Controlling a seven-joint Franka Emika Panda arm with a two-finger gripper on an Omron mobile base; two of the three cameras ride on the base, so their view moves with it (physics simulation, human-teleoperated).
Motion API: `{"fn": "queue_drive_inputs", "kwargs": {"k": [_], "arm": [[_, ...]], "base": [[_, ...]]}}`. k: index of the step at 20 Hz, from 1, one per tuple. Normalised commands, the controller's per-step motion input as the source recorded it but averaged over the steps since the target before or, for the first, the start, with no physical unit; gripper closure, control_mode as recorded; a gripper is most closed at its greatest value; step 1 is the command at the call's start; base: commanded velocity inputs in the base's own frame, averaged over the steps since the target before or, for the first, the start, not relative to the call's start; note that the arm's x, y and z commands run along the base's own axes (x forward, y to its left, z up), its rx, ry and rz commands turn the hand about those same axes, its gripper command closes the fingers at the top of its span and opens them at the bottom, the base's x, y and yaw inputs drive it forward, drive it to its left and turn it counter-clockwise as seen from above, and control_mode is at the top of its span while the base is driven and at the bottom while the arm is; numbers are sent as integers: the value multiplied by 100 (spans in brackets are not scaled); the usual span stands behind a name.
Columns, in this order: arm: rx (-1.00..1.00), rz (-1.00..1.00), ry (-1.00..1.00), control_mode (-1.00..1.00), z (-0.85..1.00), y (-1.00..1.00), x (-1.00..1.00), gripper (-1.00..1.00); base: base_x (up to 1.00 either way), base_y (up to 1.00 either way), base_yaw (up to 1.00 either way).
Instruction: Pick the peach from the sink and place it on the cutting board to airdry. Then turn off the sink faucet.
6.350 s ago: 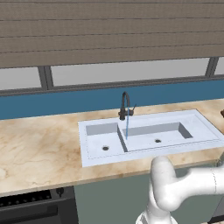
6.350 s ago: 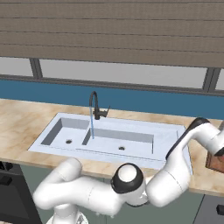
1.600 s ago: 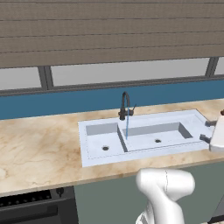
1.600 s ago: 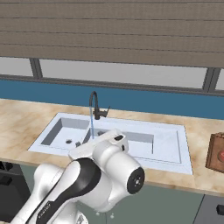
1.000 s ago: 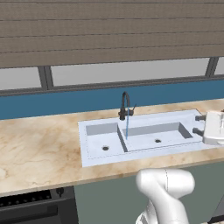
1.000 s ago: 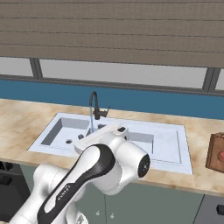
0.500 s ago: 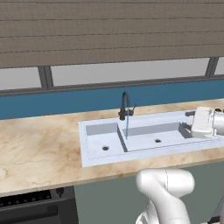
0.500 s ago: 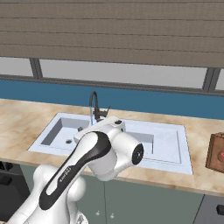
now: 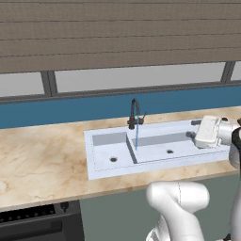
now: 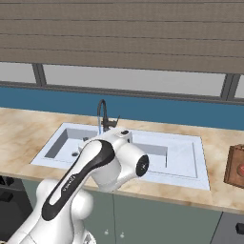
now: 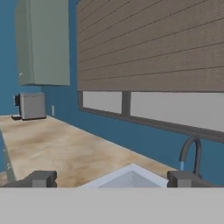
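The white double-basin sink (image 9: pixel 96 160) (image 10: pixel 201 167) lies in the marble counter. Behind its divider stands the black sink faucet (image 9: pixel 135 112) (image 10: pixel 102 113) (image 11: pixel 193 151), with a thin blue stream of water running from the spout. My gripper (image 9: pixel 192 129) hovers open and empty over the right basin, pointing left toward the faucet. In the hand view my gripper (image 11: pixel 113 179) has its tips far apart. The peach (image 10: pixel 241 169) is a small reddish spot on the brown cutting board (image 10: pixel 233 164) at the frame's right edge.
My own arm (image 10: pixel 105 167) blocks the middle of the sink in the right base view. A coffee machine stands far down the counter under a green wall cabinet (image 11: pixel 43 41). A window with blinds runs behind the counter. An oven front (image 9: pixel 33 223) sits below left.
My hand has swung left from the counter's right end to above the right basin, turning toward the faucet. The jaws stayed open. Water keeps running.
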Motion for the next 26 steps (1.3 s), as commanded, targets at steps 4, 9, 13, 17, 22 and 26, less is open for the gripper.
{"fn": "queue_drive_inputs", "kwargs": {"k": [4, 9, 13, 17, 22, 26], "arm": [[-2, 0, 0, -100, -3, 10, 31, -100], [-2, 0, 2, -100, -15, 6, 29, -100], [0, 0, 5, -100, -16, 0, 31, -100], [0, 0, 4, -100, -12, 0, 33, -100], [0, 0, 2, -100, -10, 0, 30, -100], [0, 0, 0, -100, -9, 0, 27, -100]], "base": [[0, 0, 0], [0, 0, 0], [0, 0, 0], [0, 0, 0], [0, 0, 0], [0, 0, 0]]}}
